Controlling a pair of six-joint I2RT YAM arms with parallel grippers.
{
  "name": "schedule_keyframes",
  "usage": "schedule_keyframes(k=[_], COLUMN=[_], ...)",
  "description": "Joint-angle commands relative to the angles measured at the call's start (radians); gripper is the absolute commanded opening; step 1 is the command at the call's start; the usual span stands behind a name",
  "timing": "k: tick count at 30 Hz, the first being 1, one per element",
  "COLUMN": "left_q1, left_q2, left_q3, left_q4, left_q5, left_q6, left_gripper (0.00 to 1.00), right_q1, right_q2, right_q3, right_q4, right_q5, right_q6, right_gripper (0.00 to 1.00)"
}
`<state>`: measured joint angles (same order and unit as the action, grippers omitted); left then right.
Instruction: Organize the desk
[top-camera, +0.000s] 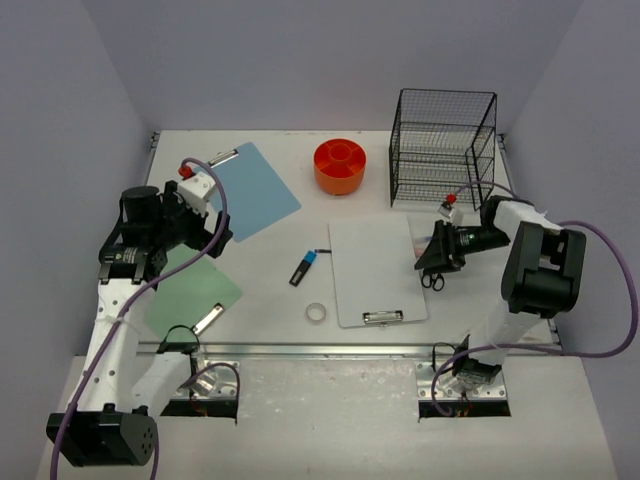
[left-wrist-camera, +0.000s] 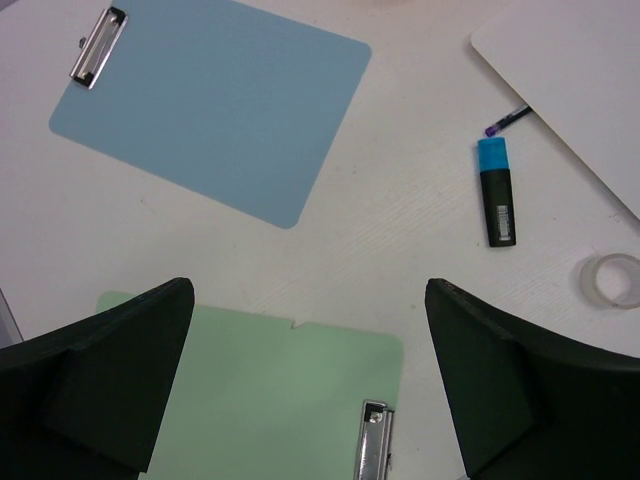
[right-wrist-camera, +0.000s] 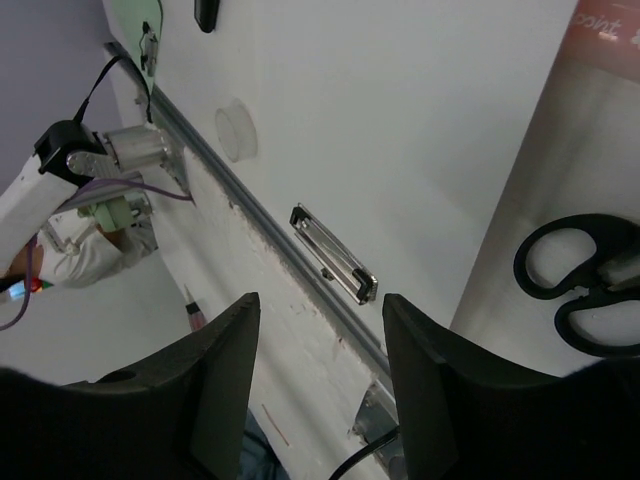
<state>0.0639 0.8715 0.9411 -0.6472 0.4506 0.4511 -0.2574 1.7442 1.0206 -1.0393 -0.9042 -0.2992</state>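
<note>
The desk (top-camera: 270, 255) is the big white tabletop filling the floor between the pale lavender walls, with a metal rail (top-camera: 330, 348) along its near edge. On the left, the left gripper (left-wrist-camera: 308, 290) hangs above the far edge of a green clipboard (top-camera: 195, 290), its jaws spread wide with nothing between them. Just beyond lies a blue clipboard (top-camera: 250, 190), set at an angle with its clip toward the back left corner. Toward the middle there is a black highlighter with a blue cap (top-camera: 303, 268), a thin pen (top-camera: 322, 251) just past it, and a clear roll of tape (top-camera: 317, 313) nearer the rail. At the back sits a round orange tray (top-camera: 340, 165) split into compartments around a central hub; I cannot tell whether anything lies in them. A white clipboard (top-camera: 375, 265) lies right of centre, clip toward the rail. A black wire rack (top-camera: 442, 150) with shelves stands in the back right corner; its contents I cannot make out. The right gripper (right-wrist-camera: 320, 300) hovers over the white clipboard's right edge, jaws parted and gripping nothing, with black-handled scissors (right-wrist-camera: 585, 285) just beside it.
</note>
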Motion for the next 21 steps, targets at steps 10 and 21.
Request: schedule_keyframes(k=[10,21], left_q1=[-0.007,-0.009], left_q2=[0.037,0.046], left_q3=[0.051,0.050], left_q4=[0.061,0.059], left_q5=[0.065,0.067], left_q6=[-0.009,0.003], left_gripper=[1.00,1.00], right_q1=[-0.025,-0.026], right_q2=[0.141,0.252], right_q3=[-0.004,0.025], right_q4=[0.180,0.252], right_q5=[0.019,0.005], right_q6=[0.014,0.022], right_gripper=[0.54,0.53])
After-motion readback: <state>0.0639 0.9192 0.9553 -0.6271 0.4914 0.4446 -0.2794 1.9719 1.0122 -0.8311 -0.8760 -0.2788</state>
